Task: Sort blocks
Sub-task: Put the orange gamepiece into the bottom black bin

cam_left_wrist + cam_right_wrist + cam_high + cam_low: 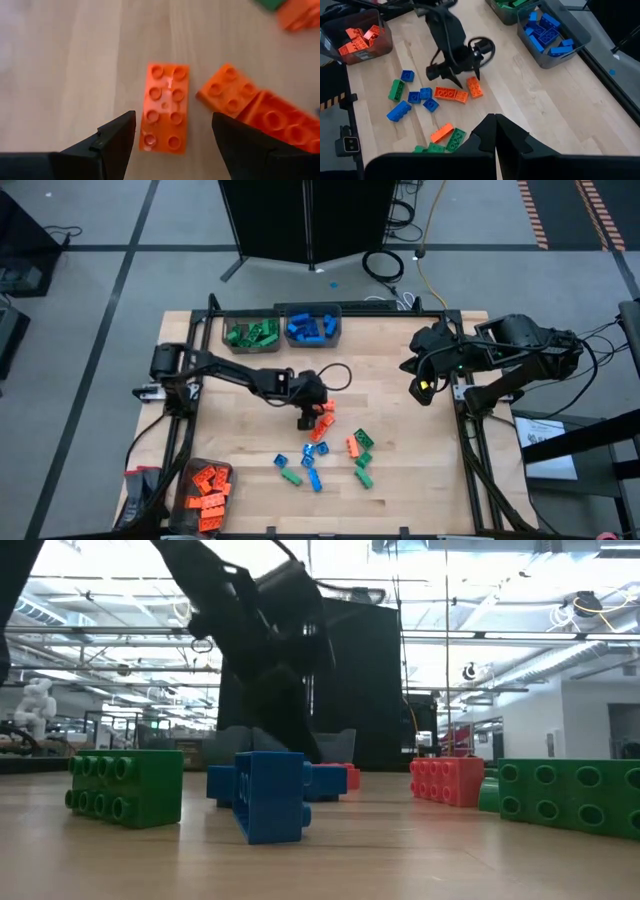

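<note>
- Three bins on bench: green bin and blue bin at far edge, orange bin at near left corner, each w/ matching blocks already in.
- Approx a dozen loose blocks remain mid-bench, mixed orange, green, blue.
- Left gripper low over the pile's far end, fingers spread, nothing held.
- Orange block, flat 2x4, studs up, lies on bench between the spread fingers; not yet touched as far as wrist view shows.
- 2nd orange block just beside it, w/ another orange one touching that.
- Right gripper waits at right side of bench, well apart from pile; fingers look pressed together in its wrist view.
- Step in hand, my read: reaching for an orange block; sorting well along but not done.
- Next move likely needs: drop a bit lower, close across the block's short sides, lift w/o nudging the neighbour, then carry to orange bin.
</note>
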